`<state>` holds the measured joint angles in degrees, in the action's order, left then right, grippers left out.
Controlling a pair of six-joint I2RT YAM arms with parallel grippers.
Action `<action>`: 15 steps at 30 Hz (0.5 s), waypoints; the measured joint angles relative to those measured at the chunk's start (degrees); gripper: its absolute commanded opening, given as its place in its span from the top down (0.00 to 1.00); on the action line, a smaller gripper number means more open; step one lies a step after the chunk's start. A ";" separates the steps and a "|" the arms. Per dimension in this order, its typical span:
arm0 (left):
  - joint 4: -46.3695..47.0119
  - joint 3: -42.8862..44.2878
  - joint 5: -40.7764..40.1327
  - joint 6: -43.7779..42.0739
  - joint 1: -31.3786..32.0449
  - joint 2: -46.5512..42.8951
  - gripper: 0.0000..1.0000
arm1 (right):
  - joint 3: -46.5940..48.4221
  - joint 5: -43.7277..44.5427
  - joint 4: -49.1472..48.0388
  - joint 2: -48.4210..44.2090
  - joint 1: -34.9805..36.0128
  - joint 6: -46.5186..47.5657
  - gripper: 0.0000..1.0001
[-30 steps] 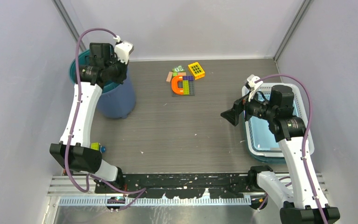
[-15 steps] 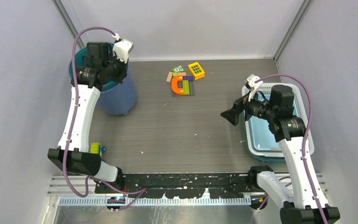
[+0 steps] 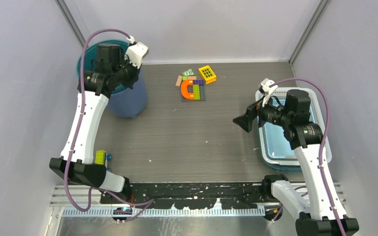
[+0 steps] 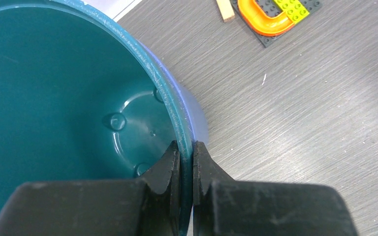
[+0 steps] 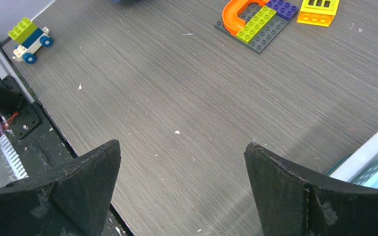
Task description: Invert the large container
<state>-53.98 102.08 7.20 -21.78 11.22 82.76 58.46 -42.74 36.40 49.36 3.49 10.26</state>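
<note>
Left pincer (image 4: pixel 186 147) pressed together on the bin's rim (image 4: pixel 153 73), one finger inside against the teal wall, one outside on the blue. Bin (image 3: pixel 128 101) at upper left of the top view, mouth up, close to the back corner; whether its base is off the table (image 3: pixel 187 137), cannot tell. Right pincer (image 5: pixel 181 147) spread wide, holding nothing, over bare table at right centre, just beside the basket (image 3: pixel 325 153). Judgement: step in hand is tipping the bin over by its rim. The grip is a thin-edge pinch on a big, light shell, so the bin will likely want to swing in the jaws. Roll the wrist slowly and lift enough for the far rim to pass. Bring the mouth round toward the open centre, where there is room. Stop short of the brick plate (image 3: pixel 193 90). Let the rim settle flat before letting go.
</note>
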 measured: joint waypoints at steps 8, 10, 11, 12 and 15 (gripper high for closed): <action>-3.69 5.53 -2.67 0.98 1.40 -0.33 1.00 | -0.20 -0.20 -0.11 0.00 -0.31 -0.13 0.00; -5.20 9.64 -3.58 1.27 1.11 1.62 1.00 | -0.28 -0.28 -0.13 0.00 -0.31 -0.15 0.00; -5.18 10.16 -3.74 0.96 0.59 1.81 1.00 | -0.28 -0.35 -0.13 0.00 -0.31 -0.15 0.00; -5.11 10.10 -3.89 0.98 0.26 1.70 1.00 | -0.28 -0.39 -0.15 0.00 -0.35 -0.15 0.00; -5.99 10.54 -4.66 2.29 -0.02 1.92 1.00 | -0.28 -0.39 -0.20 0.00 -0.37 -0.15 0.00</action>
<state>-59.96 112.62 2.55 -19.49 11.20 84.68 58.17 -43.13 36.21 49.36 3.11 10.11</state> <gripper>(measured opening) 0.071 0.997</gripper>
